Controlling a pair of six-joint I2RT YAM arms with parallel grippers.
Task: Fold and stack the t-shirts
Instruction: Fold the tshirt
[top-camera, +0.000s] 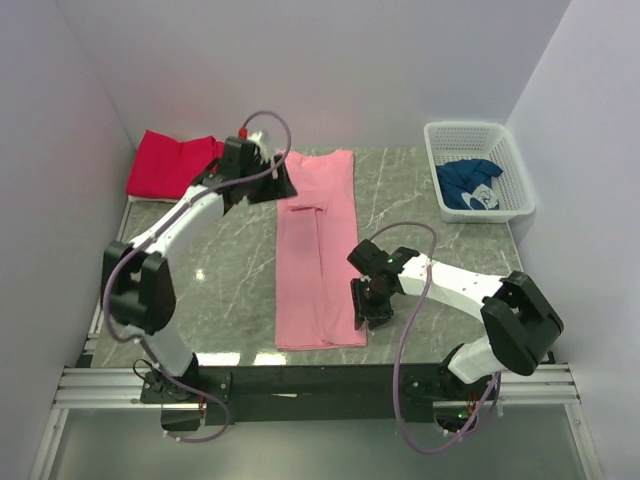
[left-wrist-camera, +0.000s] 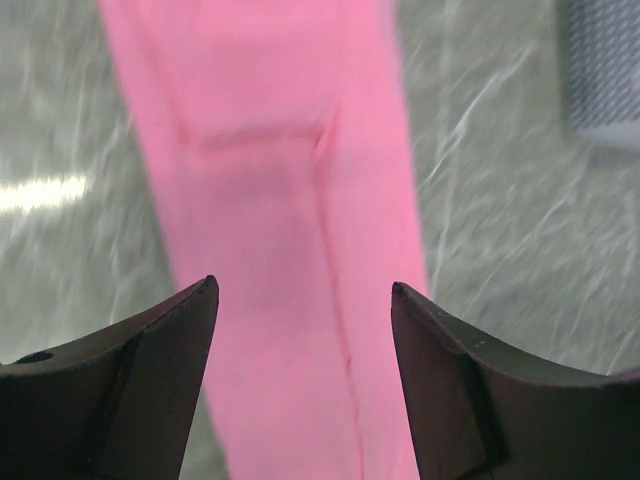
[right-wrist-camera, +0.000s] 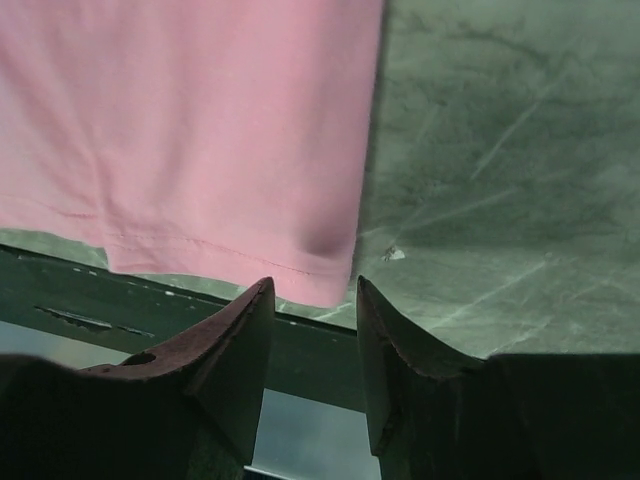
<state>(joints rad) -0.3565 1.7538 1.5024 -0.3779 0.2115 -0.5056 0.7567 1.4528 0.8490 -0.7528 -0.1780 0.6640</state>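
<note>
Left gripper (top-camera: 280, 185): jaws apart, over far end of pink tee (top-camera: 318, 270). Right gripper (top-camera: 369, 308): jaws apart at its near-right corner. Tee lies flat mid desk (top-camera: 220, 270), a folded strip, long axis near–far. Far-right basket (top-camera: 470, 127) holds blue tee (top-camera: 470, 185).

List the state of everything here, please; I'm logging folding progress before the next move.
pink t-shirt: folded lengthwise, lying flat
red t-shirt: folded, far left corner
blue t-shirt: crumpled in the basket
basket: upright
left hand: open, empty, over the pink t-shirt
right hand: open, empty, by its near right corner
</note>
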